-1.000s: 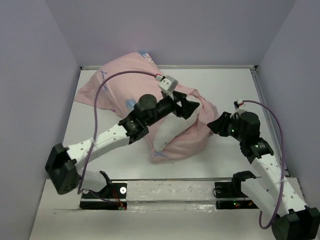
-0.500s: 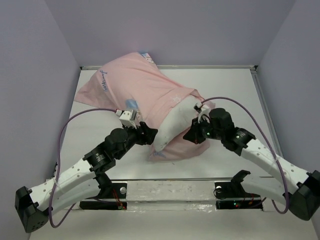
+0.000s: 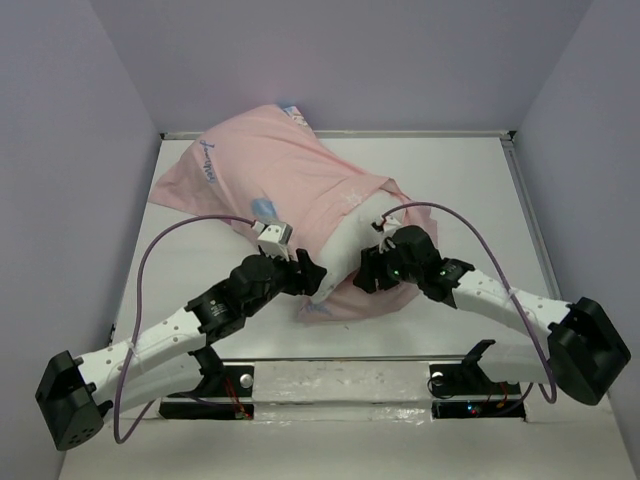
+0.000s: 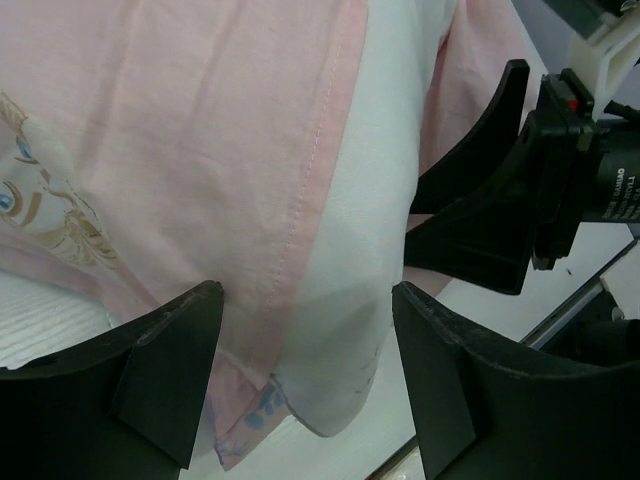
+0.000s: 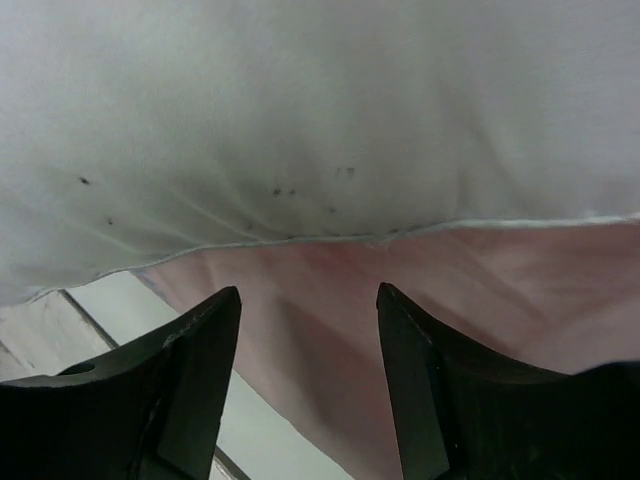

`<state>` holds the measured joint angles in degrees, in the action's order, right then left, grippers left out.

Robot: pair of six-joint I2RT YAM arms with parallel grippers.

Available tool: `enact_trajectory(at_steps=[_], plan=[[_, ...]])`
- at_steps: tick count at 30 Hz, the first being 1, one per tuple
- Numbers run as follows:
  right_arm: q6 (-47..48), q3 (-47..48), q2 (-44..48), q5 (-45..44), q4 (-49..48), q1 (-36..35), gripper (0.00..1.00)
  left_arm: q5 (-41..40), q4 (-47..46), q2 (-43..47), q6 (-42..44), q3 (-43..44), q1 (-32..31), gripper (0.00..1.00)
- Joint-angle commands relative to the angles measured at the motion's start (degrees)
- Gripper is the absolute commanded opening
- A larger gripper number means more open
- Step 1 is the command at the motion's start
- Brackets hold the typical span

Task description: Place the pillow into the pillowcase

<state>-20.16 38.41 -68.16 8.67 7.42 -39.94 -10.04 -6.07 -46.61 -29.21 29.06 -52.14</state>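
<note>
Bundle lies diagonally on the desk (image 3: 470,190), from the far-left corner toward the middle, well apart from the right edge. The pillow (image 3: 345,245) is mostly inside the pillowcase (image 3: 270,170), pale pink side up. Only its near end shows, a white wedge bulging out of the mouth. Long axis runs far-left to near-centre. The closed end points at the far-left corner, and the open mouth with the exposed pillow end points toward the near edge and the arm bases. Left gripper (image 3: 308,275) sits at the left side of the mouth, jaws wide apart. In the wrist view the stitched hem (image 4: 318,150) and the white corner lie in the gap, nothing pinched. Right gripper (image 3: 368,272) sits on the opposite side, jaws apart and holding nothing. It is aimed low at the line where the pillow's underside meets the pink lower layer. Judgement: the grippers flank the mouth so each can take an edge of the case. Drawing those edges over the last uncovered end is the remaining step.
</note>
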Motion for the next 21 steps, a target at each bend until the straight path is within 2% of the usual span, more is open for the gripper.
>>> enact_trajectory(at_steps=[1,5,8,9,10,11,12,13,18,21], plan=[[3.29,-2.9,-2.85,10.3,-12.15,-1.72,0.64,0.81,-4.3,-0.59,1.0,-0.93,-0.33,0.79],[4.34,-3.08,-8.02,10.41,-14.97,-2.24,0.65,1.25,-4.3,-1.03,1.35,-0.5,-0.33,0.78],[3.99,-2.73,-9.71,11.02,-15.59,-2.24,0.57,1.69,-4.22,-0.85,1.61,-0.14,-0.42,0.78],[3.56,-2.9,-9.62,10.85,-16.03,-2.24,0.36,1.69,-4.13,-0.94,1.7,-0.06,-0.51,0.78],[3.29,-2.99,-9.27,10.41,-16.12,-2.24,0.24,1.78,-4.22,-1.37,1.79,-0.14,-0.51,0.78],[2.94,-3.25,-7.53,9.88,-16.21,-2.24,0.08,1.87,-4.13,-1.64,1.88,-0.06,-0.59,0.78],[2.68,-3.43,-6.21,9.27,-16.21,-2.77,0.03,1.96,-4.22,-2.08,2.05,-0.05,-0.68,0.78],[2.32,-3.96,-4.8,7.96,-15.51,-2.77,0.0,2.31,-4.48,-3.13,2.31,0.21,-0.77,0.78],[2.23,-3.87,7.74,6.1,-9.81,-3.3,0.0,0.2,-6.41,-8.05,3.11,1.52,-0.95,0.77],[3.45,-2.91,12.6,9.42,-4.1,-4.61,0.0,-2.96,-8.86,-10.86,2.5,2.4,-0.95,0.73]])
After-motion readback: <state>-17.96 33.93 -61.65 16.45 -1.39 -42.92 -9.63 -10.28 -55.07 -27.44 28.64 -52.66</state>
